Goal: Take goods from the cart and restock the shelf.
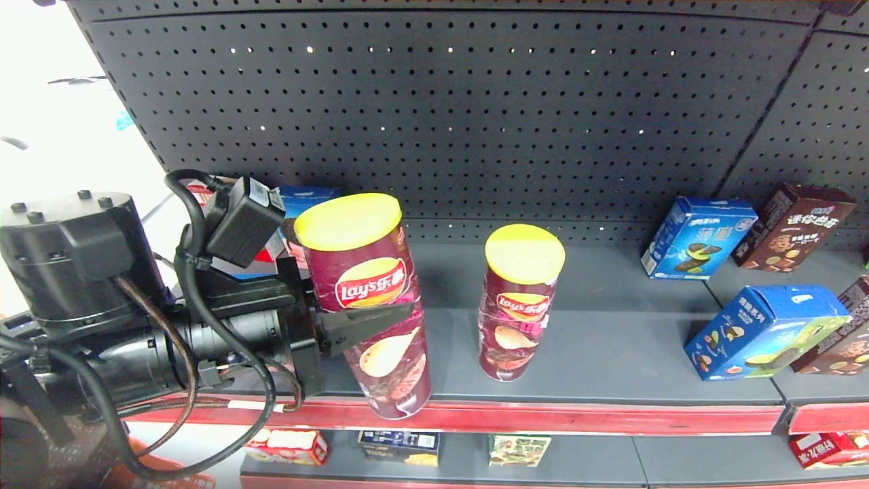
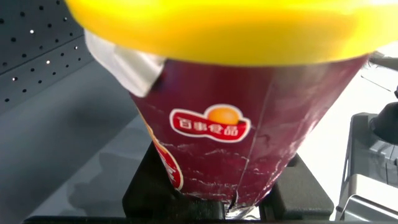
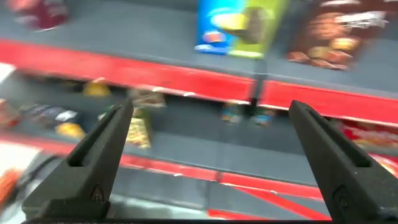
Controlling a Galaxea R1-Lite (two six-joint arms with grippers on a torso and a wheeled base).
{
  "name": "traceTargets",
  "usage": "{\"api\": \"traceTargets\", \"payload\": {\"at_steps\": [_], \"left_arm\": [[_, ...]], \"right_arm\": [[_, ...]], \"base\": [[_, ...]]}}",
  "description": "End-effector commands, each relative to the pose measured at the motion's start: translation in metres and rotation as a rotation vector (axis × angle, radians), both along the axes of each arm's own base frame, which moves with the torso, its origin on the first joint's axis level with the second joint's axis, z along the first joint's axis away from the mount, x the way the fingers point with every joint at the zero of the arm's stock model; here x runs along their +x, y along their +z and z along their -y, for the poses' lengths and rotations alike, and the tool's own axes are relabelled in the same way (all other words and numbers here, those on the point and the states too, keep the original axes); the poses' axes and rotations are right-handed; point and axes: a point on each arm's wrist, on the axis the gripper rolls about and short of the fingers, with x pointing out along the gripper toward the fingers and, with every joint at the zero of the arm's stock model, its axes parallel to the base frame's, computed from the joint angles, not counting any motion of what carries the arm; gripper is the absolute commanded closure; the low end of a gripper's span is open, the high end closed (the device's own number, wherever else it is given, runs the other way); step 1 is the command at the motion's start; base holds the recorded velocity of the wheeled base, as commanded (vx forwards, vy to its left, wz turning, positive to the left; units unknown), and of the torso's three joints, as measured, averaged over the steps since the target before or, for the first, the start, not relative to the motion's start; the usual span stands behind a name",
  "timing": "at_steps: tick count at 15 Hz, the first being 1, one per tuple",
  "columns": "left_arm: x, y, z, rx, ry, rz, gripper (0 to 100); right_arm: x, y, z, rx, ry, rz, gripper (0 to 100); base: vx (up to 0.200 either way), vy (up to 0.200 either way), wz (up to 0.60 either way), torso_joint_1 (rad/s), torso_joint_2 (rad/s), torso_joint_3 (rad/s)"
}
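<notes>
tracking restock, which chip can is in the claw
The left can, clamped in the left claw at the shelf edge; the right can stands free.

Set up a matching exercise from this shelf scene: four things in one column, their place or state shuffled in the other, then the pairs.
1. nearer chip can
2. farther chip can
3. rear blue box
4. right gripper

A. open, holding nothing
B. at the back of the shelf, beside a brown box
C. clamped in the left gripper
D. standing free on the shelf

Pairs: 1-C, 2-D, 3-B, 4-A
</notes>
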Motion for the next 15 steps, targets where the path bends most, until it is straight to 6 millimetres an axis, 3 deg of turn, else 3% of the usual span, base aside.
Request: {"api": "traceTargets", "payload": {"at_steps": [1,9,15], "left_arm": [[0.000,0.001,0.000,-0.001,-0.002,0.002,100],[0.004,0.007,0.002,-0.009,0.001,0.021,100],[0.026,0.023,0.012,-0.018,0.004,0.093,100]], "right_arm": [[-0.002,-0.001,-0.001,0.003,0.069,0.011,0],[-0.002,-0.008,0.000,0.059,0.003,-0.061,0],[-0.002,-0.008,0.000,0.059,0.003,-0.061,0]], "base": [[0.000,0.000,0.00,0.000,0.00,0.000],[0.000,0.000,0.00,0.000,0.00,0.000],[0.000,0.000,0.00,0.000,0.00,0.000]]}}
